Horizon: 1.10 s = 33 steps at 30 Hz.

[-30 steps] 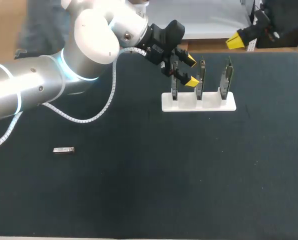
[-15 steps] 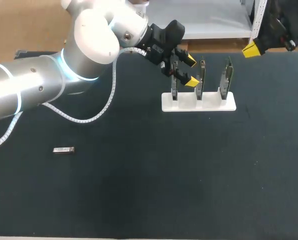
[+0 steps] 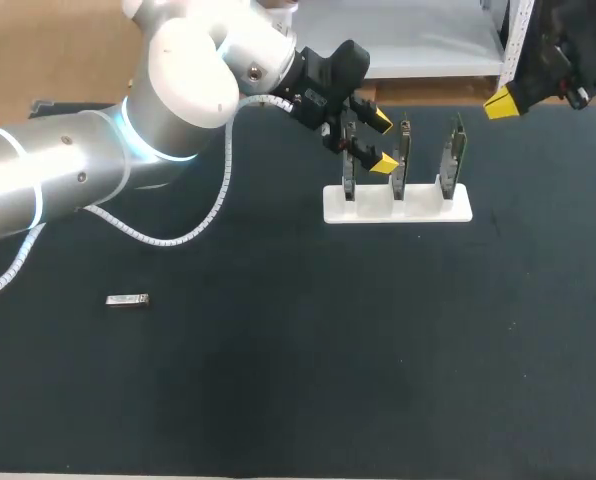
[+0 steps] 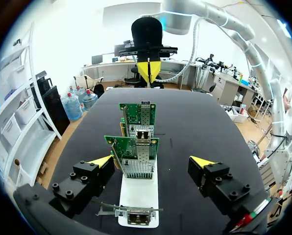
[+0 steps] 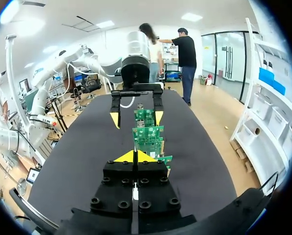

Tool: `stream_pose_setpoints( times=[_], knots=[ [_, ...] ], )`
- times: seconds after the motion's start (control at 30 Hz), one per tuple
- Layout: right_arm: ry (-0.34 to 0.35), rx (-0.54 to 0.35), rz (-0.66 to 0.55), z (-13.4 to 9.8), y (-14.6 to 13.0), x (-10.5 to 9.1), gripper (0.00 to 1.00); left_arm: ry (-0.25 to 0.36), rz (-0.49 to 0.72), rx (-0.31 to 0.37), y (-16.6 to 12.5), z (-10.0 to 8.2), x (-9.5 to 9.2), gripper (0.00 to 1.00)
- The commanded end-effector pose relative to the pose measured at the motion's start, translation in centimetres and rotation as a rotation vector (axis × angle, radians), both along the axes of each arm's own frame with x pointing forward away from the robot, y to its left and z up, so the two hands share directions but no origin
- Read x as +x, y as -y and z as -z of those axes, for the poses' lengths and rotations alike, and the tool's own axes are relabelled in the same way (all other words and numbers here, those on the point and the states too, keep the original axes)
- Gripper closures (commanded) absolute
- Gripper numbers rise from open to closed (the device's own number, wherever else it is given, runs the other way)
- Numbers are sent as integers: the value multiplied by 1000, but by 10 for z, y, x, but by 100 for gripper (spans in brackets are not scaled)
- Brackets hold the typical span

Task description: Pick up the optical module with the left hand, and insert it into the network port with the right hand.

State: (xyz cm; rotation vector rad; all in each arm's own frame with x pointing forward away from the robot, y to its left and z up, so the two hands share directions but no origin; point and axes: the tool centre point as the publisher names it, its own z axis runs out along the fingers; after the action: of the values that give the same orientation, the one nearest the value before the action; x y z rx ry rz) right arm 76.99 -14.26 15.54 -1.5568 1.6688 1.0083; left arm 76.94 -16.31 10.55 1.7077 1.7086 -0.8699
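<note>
The optical module (image 3: pixel 128 299), a small silver bar, lies on the dark mat at the left, far from both grippers. My left gripper (image 3: pixel 380 142) hangs open over the left end of the white rack (image 3: pixel 398 205), holding nothing. In the left wrist view the left gripper (image 4: pixel 151 161) has its fingers wide on either side of the row of green network cards (image 4: pixel 136 155). My right gripper (image 3: pixel 502 101) is shut and empty at the table's far right edge, beyond the rack. From the right wrist view the right gripper (image 5: pixel 135 156) faces the cards (image 5: pixel 148 134).
The rack holds three upright cards, each with a metal port on it; the nearest (image 4: pixel 134 214) lies just under the left gripper. My left arm's cable loops over the mat (image 3: pixel 278 380) at the left of the rack.
The right gripper has shifted right and slightly toward the table edge over the past second, then held still. The left arm and the module have not moved.
</note>
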Motion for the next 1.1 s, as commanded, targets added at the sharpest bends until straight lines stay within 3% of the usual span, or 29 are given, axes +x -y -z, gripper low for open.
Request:
stream_pose_setpoints(
  times=[0.03,0.07,0.1,0.67,0.9,1.1],
  knots=[
    [3,1,-2,1,-2,-1,100,-1,-3,6,1,-1,0,0],
    [16,-14,13,2,-2,-1,85,-1,-3,6,1,-1,0,0],
    [16,-14,13,2,-2,-1,0,-1,-3,6,1,-1,0,0],
    [16,-14,13,2,-2,-1,0,-1,-3,6,1,-1,0,0],
    [16,-14,13,2,-2,-1,0,23,-20,-9,-8,-12,1,0],
    [16,-14,13,2,-2,-1,0,69,-37,-29,-23,-39,-2,0]
  ],
)
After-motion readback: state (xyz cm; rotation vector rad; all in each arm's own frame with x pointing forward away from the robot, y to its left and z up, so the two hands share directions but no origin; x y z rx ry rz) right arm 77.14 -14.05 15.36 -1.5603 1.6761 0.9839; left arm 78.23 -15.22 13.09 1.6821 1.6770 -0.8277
